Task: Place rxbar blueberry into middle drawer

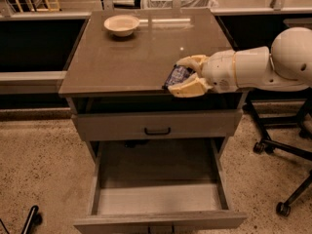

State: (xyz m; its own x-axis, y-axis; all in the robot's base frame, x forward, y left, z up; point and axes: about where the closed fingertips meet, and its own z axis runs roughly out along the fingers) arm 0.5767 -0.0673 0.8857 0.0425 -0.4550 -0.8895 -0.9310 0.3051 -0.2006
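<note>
My gripper (183, 76) reaches in from the right and is shut on the rxbar blueberry (176, 75), a dark blue wrapper with pale markings held between the cream fingers (190, 87). It hangs just above the front right edge of the cabinet top (126, 57). The middle drawer (158, 199) is pulled wide open below, a grey box with a paler floor, and nothing shows inside it. The upper drawer with the black handle (157, 130) is closed.
A round cream bowl (121, 25) sits at the back left of the cabinet top. Black chair legs with casters (280, 150) stand to the right of the cabinet. A dark shelf unit (34, 48) lies to the left. Speckled floor surrounds the open drawer.
</note>
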